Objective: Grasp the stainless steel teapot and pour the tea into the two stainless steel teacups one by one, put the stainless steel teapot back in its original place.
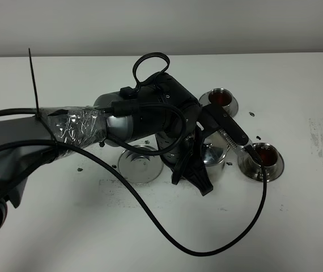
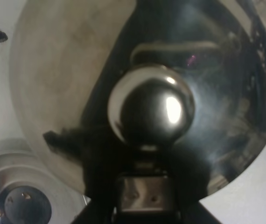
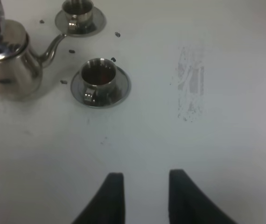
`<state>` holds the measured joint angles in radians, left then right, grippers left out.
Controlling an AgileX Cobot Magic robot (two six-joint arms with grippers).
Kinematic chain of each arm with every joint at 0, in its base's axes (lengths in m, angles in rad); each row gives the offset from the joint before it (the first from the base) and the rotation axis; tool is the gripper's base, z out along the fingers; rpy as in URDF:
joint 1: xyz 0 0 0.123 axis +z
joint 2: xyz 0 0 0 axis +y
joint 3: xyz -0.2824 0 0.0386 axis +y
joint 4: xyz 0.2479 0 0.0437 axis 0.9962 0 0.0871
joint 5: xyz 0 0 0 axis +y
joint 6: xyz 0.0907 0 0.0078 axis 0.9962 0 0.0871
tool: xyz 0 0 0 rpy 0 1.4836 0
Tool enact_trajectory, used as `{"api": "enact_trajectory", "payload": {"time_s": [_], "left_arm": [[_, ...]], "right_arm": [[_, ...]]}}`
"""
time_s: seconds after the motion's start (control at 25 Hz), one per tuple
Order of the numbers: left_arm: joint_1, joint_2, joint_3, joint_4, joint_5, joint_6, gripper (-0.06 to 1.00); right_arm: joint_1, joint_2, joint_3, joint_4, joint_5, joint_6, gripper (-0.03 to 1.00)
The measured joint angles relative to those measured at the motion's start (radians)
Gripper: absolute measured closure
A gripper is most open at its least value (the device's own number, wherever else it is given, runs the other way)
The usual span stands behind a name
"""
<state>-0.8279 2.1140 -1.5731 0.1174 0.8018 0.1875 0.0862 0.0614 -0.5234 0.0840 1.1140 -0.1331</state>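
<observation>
Teapot (image 3: 11, 60) upright, spout toward the nearer teacup (image 3: 99, 79).

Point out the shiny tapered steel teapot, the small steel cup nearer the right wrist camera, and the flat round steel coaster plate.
Shiny tapered steel teapot (image 3: 11, 65): right wrist view, on its body.
Nearer steel cup (image 3: 99, 76): right wrist view, on the tea inside.
Flat round steel coaster plate (image 1: 139, 165): exterior high view, on its bare centre.

The exterior high camera looks steeply down on the table (image 1: 297, 226) from above. The left wrist camera sits very close over the teapot (image 2: 207, 70), its lid knob (image 2: 150, 105) filling the middle. The right wrist camera looks down from farther off, sharing teapot (image 3: 11, 60) and both teacups (image 3: 99, 77) with the overhead view.
</observation>
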Motion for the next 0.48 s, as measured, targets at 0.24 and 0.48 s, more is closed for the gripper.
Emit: {"api": "enact_trajectory", "payload": {"time_s": [0.24,0.48], "left_arm": [[0.002,-0.061,0.004,-0.003,0.018,-0.008,0.77],[0.037,-0.139,0.078,-0.001,0.011,-0.030,0.77]], "right_arm": [[0.000,0.000,0.000,0.000,0.000,0.000,0.74],[0.000,0.000,0.000,0.000,0.000,0.000,0.74]]}}
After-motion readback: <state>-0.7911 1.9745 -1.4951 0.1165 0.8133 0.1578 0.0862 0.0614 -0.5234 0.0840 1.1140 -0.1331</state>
